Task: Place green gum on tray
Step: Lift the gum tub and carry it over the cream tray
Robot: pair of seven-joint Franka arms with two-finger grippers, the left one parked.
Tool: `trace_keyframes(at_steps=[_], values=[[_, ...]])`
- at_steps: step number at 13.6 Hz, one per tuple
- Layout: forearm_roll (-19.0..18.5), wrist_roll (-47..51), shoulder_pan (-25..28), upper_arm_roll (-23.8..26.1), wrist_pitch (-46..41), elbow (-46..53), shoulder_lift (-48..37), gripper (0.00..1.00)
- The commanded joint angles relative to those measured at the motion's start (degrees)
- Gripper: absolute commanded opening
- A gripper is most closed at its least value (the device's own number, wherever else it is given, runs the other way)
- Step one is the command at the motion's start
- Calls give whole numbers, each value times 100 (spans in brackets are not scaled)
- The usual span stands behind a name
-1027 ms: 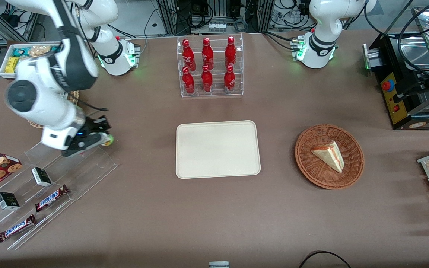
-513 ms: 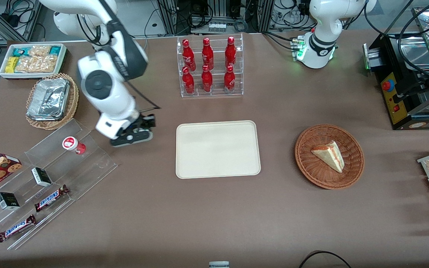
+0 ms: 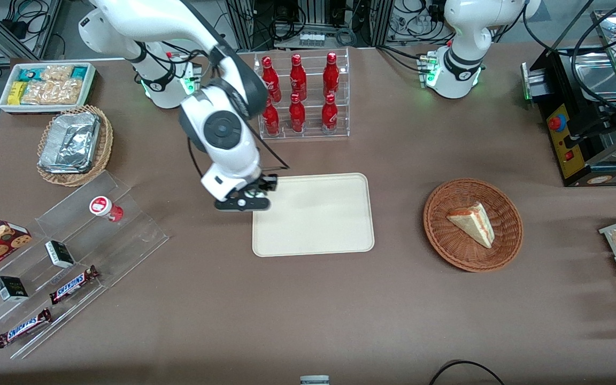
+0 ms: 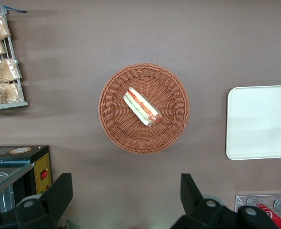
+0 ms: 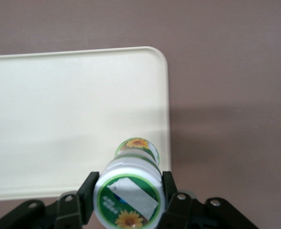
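Note:
My right gripper (image 3: 254,197) hangs over the edge of the cream-beige tray (image 3: 313,214) that lies in the middle of the table. In the right wrist view the gripper (image 5: 129,198) is shut on the green gum (image 5: 129,191), its white lid with a green ring and a sunflower mark facing the camera. The two black fingers (image 5: 87,191) press on the sides of the lid. The tray (image 5: 59,119) lies below the bottle and nothing is on it. In the front view the arm hides the gum.
A clear rack of red cola bottles (image 3: 300,96) stands farther from the camera than the tray. A wicker basket (image 3: 472,224) with a sandwich lies toward the parked arm's end. A clear stepped shelf (image 3: 72,240) holds a red gum bottle (image 3: 106,207) and snack bars.
The right arm has swung from the clear shelf to the tray's edge with the green gum in the gripper. The red gum bottle and foil basket came into view.

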Motion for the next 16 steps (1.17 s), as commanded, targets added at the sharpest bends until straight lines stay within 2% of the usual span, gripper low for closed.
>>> trace_keyframes(at_steps=[1, 5, 7, 16], values=[[140, 544, 238, -63, 130, 910, 828, 0], [253, 818, 449, -63, 235, 1544, 1462, 0], [377, 827, 511, -63, 560, 1545, 1603, 0], [351, 783, 679, -71, 1036, 1545, 2095, 0]])
